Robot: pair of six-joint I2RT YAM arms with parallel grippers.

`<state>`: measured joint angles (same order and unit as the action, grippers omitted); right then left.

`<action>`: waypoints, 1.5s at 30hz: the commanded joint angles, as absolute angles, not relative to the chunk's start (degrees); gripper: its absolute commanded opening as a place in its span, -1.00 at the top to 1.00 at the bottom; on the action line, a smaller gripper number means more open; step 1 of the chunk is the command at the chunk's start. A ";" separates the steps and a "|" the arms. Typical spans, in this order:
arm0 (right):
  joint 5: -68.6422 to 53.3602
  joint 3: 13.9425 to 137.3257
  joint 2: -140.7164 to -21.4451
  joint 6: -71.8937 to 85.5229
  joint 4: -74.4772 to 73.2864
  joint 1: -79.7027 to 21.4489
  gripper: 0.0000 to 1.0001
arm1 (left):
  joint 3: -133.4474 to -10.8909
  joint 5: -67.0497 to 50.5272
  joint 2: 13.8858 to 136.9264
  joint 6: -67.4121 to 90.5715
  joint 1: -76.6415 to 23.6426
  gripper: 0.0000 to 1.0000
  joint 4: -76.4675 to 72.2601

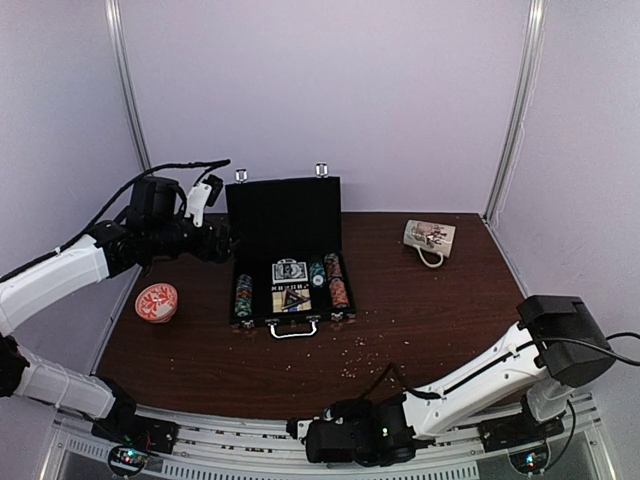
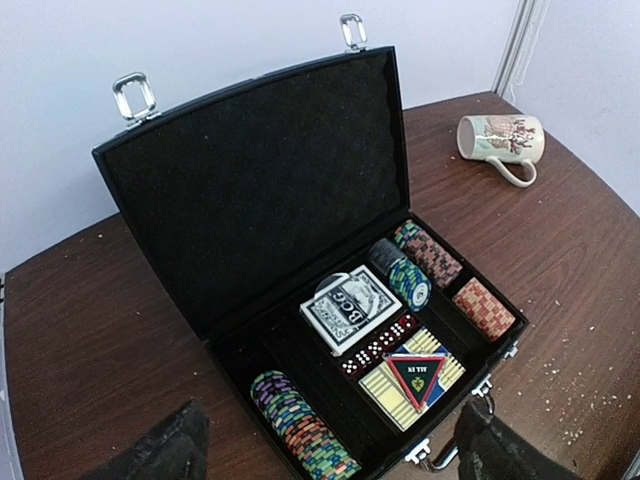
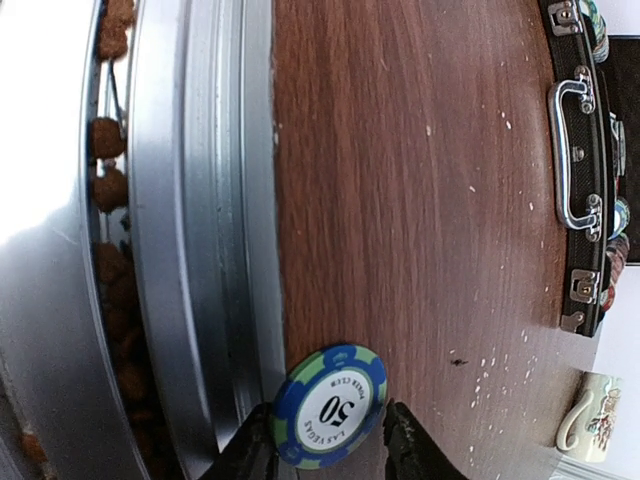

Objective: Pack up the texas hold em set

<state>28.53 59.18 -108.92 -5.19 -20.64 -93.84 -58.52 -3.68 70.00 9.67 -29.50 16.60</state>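
The black briefcase [image 1: 288, 215] stands open in the middle of the table, lid upright. In the left wrist view its tray [image 2: 330, 400] holds striped chip stacks [image 2: 300, 430], a boxed card deck [image 2: 350, 308], a row of red dice [image 2: 378, 343] and a yellow box with a triangular button [image 2: 415, 372]. My left gripper [image 2: 325, 455] is open and empty, hovering above the case's left front; in the top view it [image 1: 215, 243] sits beside the lid's left edge. My right gripper [image 3: 328, 445] is shut on a blue-green "50" poker chip [image 3: 330, 405] at the table's near edge.
An orange-red patterned dish [image 1: 156, 302] sits left of the case. A white printed mug [image 1: 430, 238] lies on its side at the back right. Crumbs speckle the wood in front of the case. A metal rail [image 3: 200, 250] runs along the near table edge.
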 commanded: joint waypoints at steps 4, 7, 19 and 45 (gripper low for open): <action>27.25 60.88 -112.13 -7.08 -18.39 -95.05 0.27 | -58.68 -5.61 71.19 10.62 -29.00 -0.76 15.15; 27.58 61.34 -112.64 -7.02 -18.40 -95.06 0.42 | -58.68 -5.87 71.27 10.71 -28.99 -0.76 15.16; 30.88 62.20 -107.69 -3.29 -23.14 -96.71 0.87 | -58.57 -5.53 70.68 10.73 -28.99 -0.76 15.19; 3.01 60.04 -98.92 4.91 12.65 -58.05 1.00 | -56.16 -2.53 62.82 10.72 -29.00 -0.74 13.71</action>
<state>13.21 54.92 -92.58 6.31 7.79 -61.58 -56.58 -2.52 64.14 10.44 -29.34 16.36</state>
